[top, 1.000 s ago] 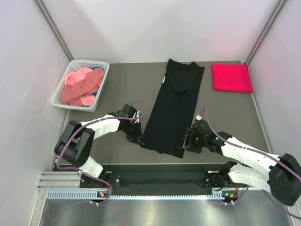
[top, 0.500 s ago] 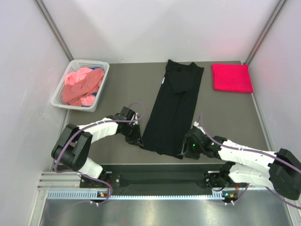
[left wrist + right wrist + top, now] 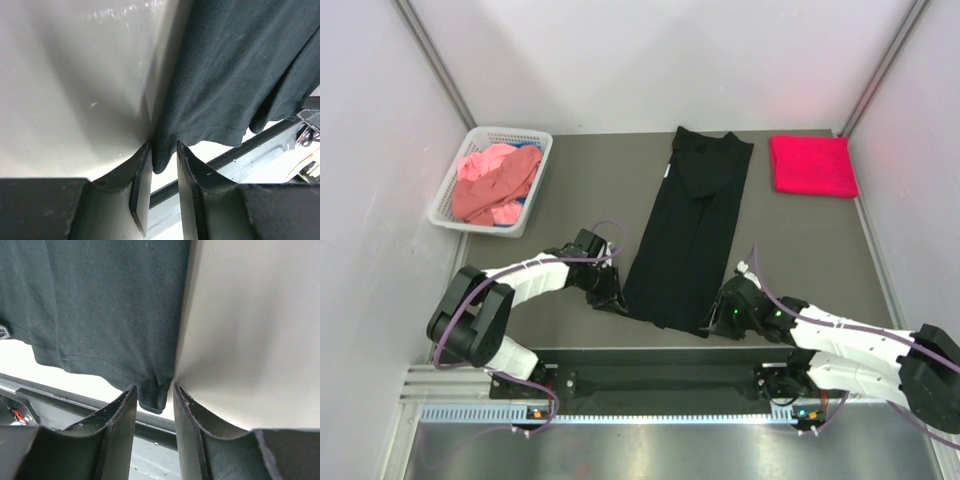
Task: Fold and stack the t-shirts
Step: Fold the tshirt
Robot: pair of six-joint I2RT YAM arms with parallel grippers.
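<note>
The black t-shirt (image 3: 688, 235) lies as a long narrow strip down the middle of the table, collar end at the back. My left gripper (image 3: 612, 297) is at its near left corner; in the left wrist view (image 3: 164, 150) the jaws are partly open around that corner of the black cloth (image 3: 235, 75). My right gripper (image 3: 712, 322) is at the near right corner; in the right wrist view (image 3: 154, 390) its jaws stand narrowly apart with the hem corner (image 3: 152, 400) hanging loose between them. A folded crimson t-shirt (image 3: 812, 165) lies at the back right.
A white lattice basket (image 3: 537, 185) at the back left holds crumpled salmon-pink shirts (image 3: 495, 185) with a bit of blue cloth under them. The table's near edge and a metal rail (image 3: 650, 382) run just in front of the shirt's hem. Grey walls close in both sides.
My right gripper has moved nearer and slightly left, down to the shirt's near right corner. My left gripper has shifted only slightly at the left corner.
</note>
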